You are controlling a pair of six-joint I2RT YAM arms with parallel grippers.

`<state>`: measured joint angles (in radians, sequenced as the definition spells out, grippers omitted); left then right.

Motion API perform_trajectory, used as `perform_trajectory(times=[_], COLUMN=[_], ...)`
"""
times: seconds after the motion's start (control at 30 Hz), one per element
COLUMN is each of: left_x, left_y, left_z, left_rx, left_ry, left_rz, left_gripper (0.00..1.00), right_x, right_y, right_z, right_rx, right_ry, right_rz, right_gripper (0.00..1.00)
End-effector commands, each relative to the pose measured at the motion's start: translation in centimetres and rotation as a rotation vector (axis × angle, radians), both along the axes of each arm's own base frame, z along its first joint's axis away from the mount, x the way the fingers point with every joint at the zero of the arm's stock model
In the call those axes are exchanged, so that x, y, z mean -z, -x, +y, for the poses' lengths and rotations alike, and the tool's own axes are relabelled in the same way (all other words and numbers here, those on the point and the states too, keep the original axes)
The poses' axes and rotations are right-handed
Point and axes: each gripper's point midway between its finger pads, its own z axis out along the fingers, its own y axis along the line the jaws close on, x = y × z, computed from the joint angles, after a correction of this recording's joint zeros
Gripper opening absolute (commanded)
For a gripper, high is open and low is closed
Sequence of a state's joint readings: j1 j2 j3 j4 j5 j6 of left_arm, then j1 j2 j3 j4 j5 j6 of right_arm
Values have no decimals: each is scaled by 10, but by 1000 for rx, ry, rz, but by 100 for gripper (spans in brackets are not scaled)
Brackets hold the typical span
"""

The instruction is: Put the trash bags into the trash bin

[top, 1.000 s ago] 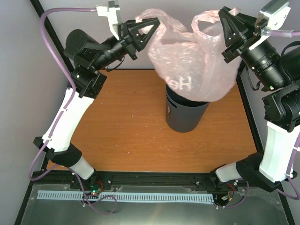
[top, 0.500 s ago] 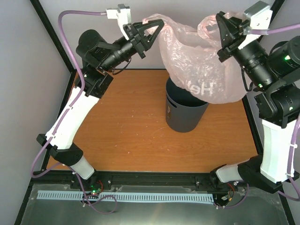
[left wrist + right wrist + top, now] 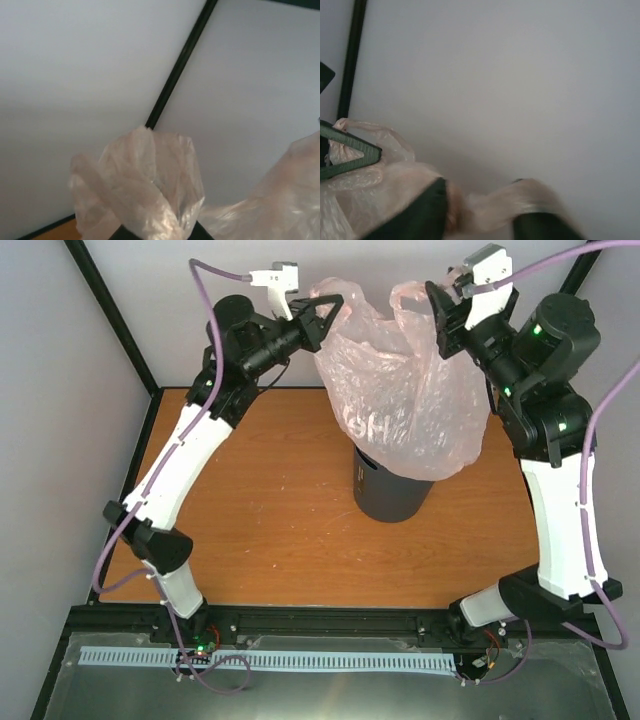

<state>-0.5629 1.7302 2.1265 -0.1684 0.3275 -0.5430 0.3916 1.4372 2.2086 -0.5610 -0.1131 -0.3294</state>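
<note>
The pale-pink translucent trash bag (image 3: 400,410) hangs stretched between my two raised grippers, with faint lettering on its side. Its bottom covers the mouth of the dark grey trash bin (image 3: 390,495), which stands upright on the table. My left gripper (image 3: 330,308) is shut on the bag's left handle; a bunch of the bag (image 3: 145,190) rises from between its fingers. My right gripper (image 3: 437,302) is partly open on the right handle; a strand of the bag (image 3: 490,207) crosses between its fingers (image 3: 427,212). I cannot tell whether the bag's bottom is inside the bin.
The orange wooden table (image 3: 260,510) has a black frame around it and pale walls behind. Purple cables loop off both arms. A dark finger of the left gripper (image 3: 350,150) shows at the left edge of the right wrist view.
Both grippers have moved closer together and lower. The bag has drawn narrower and shifted left, and it still hangs over the bin.
</note>
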Motion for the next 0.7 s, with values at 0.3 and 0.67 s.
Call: perform_trajectory(times=[0.3, 0.67], left_x=[41, 64], left_y=[-69, -78], left_z=[8, 6], left_rx=[-33, -58], left_ry=[0, -65], left_rz=[115, 85], left_gripper=[1, 1], right_x=[68, 116], right_y=[54, 98], right_z=[-25, -84], right_rx=[-163, 151], right_ry=[-98, -64], right_rz=[327, 359], right_gripper=[100, 100])
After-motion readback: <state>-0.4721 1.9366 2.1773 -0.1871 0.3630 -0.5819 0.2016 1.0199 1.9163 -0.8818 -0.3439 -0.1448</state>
